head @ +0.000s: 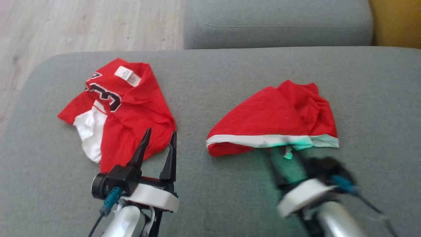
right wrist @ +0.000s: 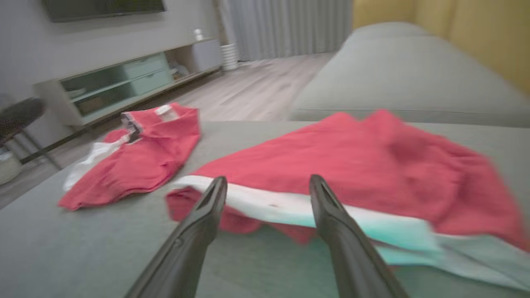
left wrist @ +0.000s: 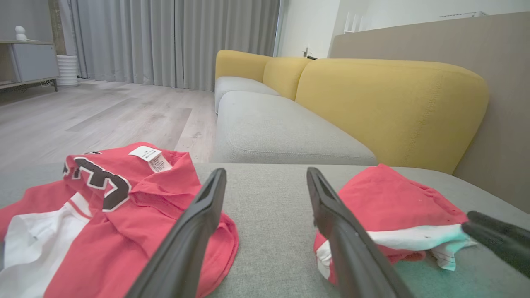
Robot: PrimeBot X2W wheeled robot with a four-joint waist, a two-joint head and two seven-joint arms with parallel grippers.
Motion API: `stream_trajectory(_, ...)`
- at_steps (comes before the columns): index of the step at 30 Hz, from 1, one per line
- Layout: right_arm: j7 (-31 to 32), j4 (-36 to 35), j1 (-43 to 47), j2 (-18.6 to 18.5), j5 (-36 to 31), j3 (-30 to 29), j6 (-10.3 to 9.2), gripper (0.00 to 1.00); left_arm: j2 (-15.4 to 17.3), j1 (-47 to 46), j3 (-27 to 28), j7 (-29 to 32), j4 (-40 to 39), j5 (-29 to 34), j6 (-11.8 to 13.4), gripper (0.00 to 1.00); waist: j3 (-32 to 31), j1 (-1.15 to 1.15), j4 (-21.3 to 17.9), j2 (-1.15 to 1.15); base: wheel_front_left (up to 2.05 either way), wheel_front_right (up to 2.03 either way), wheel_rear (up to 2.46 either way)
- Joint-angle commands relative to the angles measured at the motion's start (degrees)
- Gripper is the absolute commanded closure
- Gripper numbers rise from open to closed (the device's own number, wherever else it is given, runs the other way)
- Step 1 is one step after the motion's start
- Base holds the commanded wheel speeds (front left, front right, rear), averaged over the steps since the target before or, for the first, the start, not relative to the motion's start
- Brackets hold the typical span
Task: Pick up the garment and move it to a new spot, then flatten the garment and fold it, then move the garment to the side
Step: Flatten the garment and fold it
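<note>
One red garment, thin mesh with a white hem band, lies in a rumpled wedge just ahead of the right gripper, whose jaws stand apart, gripping nothing. A crumpled red-and-white jersey lies beside the left gripper, jaws also apart. Both garments rest on a grey woven cushion.

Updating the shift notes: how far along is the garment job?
Done: the white-banded red garment lies set down on the grey cushion, apart from the numbered jersey. In hand: nothing; the right gripper sits at its white band with jaws open, and the left gripper is open at the jersey's edge. Left: it looks rumpled, so flattening, folding and moving it aside seem still to do.
</note>
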Motion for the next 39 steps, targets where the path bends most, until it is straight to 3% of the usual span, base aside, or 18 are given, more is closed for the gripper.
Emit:
stream_trajectory(1, -1.16, -3.50, 0.39, 0.03, -2.28, -4.68, -0.04, 0.00, 0.77, -1.38, 2.35, -0.55, -2.09, 0.09, 0.22, 0.00, 0.02, 0.00, -1.03, 0.00, 0.00, 0.00, 0.00)
stream_trajectory(4, -1.78, -5.99, 3.65, 0.54, -5.92, -13.11, -0.04, 0.00, 0.85, -1.38, 2.43, -0.55, -2.20, 0.21, 0.16, 0.00, 0.39, 0.00, -1.81, 0.00, 0.00, 0.00, 0.00)
stream_trajectory(7, -2.03, -6.95, 6.13, 0.81, -7.42, -17.53, -0.04, 0.00, 0.75, -1.39, 2.28, -0.55, -2.11, 0.33, -0.01, 0.00, 0.86, 0.00, -2.33, 0.00, 0.00, 0.00, 0.00)
stream_trajectory(19, -0.50, -4.36, 5.18, 0.86, -3.92, -13.16, -0.04, 0.00, 0.25, -2.58, 1.83, -0.55, -1.68, 0.73, -0.56, 0.00, 2.91, 0.00, -1.88, 0.00, 0.00, 0.00, 0.00)
stream_trajectory(35, 1.65, 9.32, -3.61, 0.87, -4.33, -12.65, -0.04, 0.00, -0.31, -4.15, 1.47, -0.55, -0.68, 1.15, -1.15, 0.00, 5.89, 0.00, 2.26, 0.00, 0.00, 0.00, 0.00)
stream_trajectory(36, 1.49, 10.04, -4.11, 0.87, -4.35, -12.70, -0.04, 0.25, -0.30, -4.22, 1.52, -0.55, -0.65, 1.15, -1.17, 0.00, 5.97, 0.00, 2.35, 0.00, 0.00, 0.00, 0.00)
stream_trajectory(37, 1.33, 10.76, -4.55, 0.87, -4.64, -12.90, -0.04, 0.68, -0.29, -4.25, 1.55, -0.55, -0.63, 1.16, -1.19, 0.00, 6.04, 0.00, 2.42, 0.00, 0.00, 0.00, 0.00)
stream_trajectory(38, 1.11, 11.40, -4.93, 0.87, -5.10, -13.16, -0.04, 1.00, -0.30, -4.26, 1.59, -0.55, -0.60, 1.18, -1.20, 0.00, 6.08, 0.00, 2.45, 0.00, 0.00, 0.00, 0.00)
stream_trajectory(39, 0.80, 11.88, -5.28, 0.87, -5.52, -13.53, -0.04, 1.00, -0.30, -4.25, 1.65, -0.55, -0.57, 1.18, -1.19, 0.00, 6.11, 0.00, 2.43, 0.00, 0.00, 0.00, 0.00)
